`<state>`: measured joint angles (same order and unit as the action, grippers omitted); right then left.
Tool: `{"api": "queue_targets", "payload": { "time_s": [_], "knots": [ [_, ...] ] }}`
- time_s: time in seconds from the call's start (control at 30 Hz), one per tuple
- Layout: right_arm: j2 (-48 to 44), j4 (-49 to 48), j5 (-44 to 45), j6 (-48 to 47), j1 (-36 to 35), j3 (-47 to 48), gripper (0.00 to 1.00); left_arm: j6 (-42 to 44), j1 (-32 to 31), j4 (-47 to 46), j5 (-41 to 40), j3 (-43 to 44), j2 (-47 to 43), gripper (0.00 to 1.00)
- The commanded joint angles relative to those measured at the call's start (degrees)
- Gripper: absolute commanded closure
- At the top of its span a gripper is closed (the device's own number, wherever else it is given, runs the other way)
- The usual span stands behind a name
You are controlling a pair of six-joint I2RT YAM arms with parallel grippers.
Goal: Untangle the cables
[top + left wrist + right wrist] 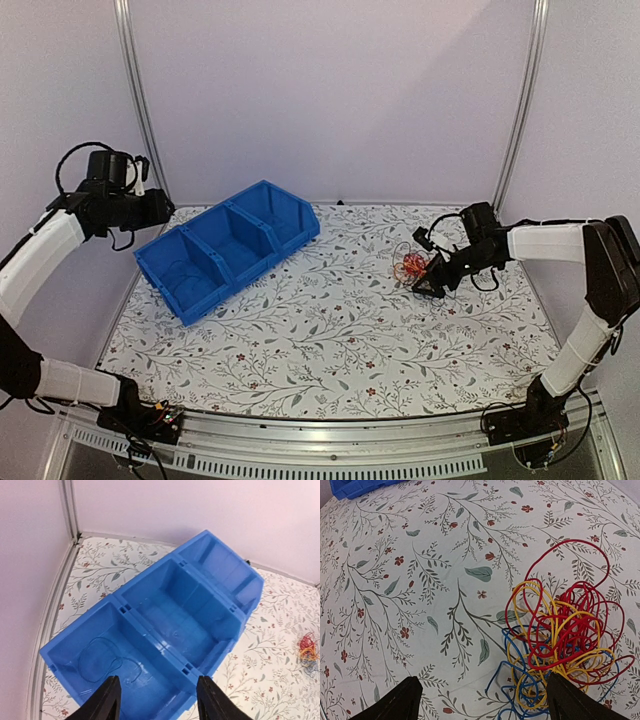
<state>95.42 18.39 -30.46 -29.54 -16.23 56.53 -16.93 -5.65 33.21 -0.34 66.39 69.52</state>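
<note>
The cables show as a tangle of red, yellow and blue wires [560, 640] lying on the floral table; from above, the same tangle [412, 265] sits right of centre. My right gripper [485, 705] is open low over it, its right finger at the tangle's near edge, and the top view shows this gripper [430, 286] just beside the bundle. One thin dark cable [102, 660] lies loose in the nearest compartment of the blue bin [150, 635]. My left gripper [159, 700] hangs open above that compartment, holding nothing. In the top view the left gripper [165, 210] is raised at the bin's far-left end.
The blue bin [255, 268] has three compartments and lies diagonally at the table's left-centre; its two farther compartments look bare. Pale walls and metal posts [140, 110] close the back and sides. The tangle [307, 650] also shows at the right edge of the left wrist view.
</note>
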Motion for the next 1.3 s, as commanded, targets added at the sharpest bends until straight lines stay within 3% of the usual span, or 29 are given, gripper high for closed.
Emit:
{"api": "queue_targets", "payload": {
  "time_s": [0.0,0.1,0.27,0.43,0.6,0.7,0.9,1.17,1.27],
  "knots": [
    [-4.9,-2.2,2.4,4.3,3.2,2.9,0.12,0.1,-4.8,-7.0,7.9,-3.2,-5.3,0.50],
    [-5.7,0.0,-0.5,7.2,9.5,7.9,0.19,-1.4,-9.9,-10.9,5.9,-5.1,-8.8,0.52],
    [-0.1,6.1,4.1,4.4,11.1,15.9,0.29,-1.4,-20.1,-16.7,6.2,-8.9,-10.5,0.51],
    [3.6,8.8,2.5,5.3,11.1,17.4,0.35,-1.3,-30.9,-21.6,7.5,-11.9,-6.4,0.52],
    [5.9,9.9,4.6,4.0,11.1,16.4,0.52,-0.5,-39.8,-31.5,8.0,-14.7,0.6,0.54],
    [7.2,10.2,7.1,2.7,11.6,15.9,0.60,-0.4,-43.1,-32.2,9.2,-12.2,6.7,0.55],
    [11.0,10.5,10.4,-1.9,12.0,15.0,0.60,-0.5,-44.4,-34.8,12.1,-9.4,12.8,0.55],
    [15.5,8.8,10.8,-5.9,11.9,16.2,0.42,0.7,-44.5,-35.6,13.7,-9.9,13.0,0.54],
    [18.9,9.2,11.4,-5.3,11.9,18.8,0.40,0.9,-44.4,-35.4,13.0,-10.2,12.9,0.54]
  ]
}}
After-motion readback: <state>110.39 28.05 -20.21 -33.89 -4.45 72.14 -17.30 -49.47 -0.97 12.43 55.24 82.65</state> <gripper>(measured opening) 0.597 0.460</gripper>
